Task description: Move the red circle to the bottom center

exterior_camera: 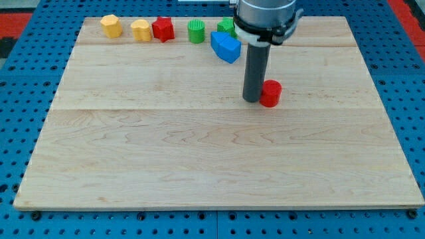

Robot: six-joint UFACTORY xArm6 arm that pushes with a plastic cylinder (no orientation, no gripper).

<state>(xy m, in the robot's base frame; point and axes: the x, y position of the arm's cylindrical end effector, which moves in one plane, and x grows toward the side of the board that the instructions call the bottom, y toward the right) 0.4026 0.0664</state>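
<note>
The red circle (271, 93) is a short red cylinder standing on the wooden board (212, 159), right of centre in the upper half. My tip (252, 99) rests on the board right against the red circle's left side; the dark rod rises from it to the arm's grey housing at the view's top. They look to be touching.
Along the board's top edge, from left to right, stand a yellow block (111, 26), a second yellow block (141, 30), a red star-like block (163, 29), a green cylinder (196, 31), a blue block (226, 46) and a green block (226, 26) partly behind the arm. Blue pegboard surrounds the board.
</note>
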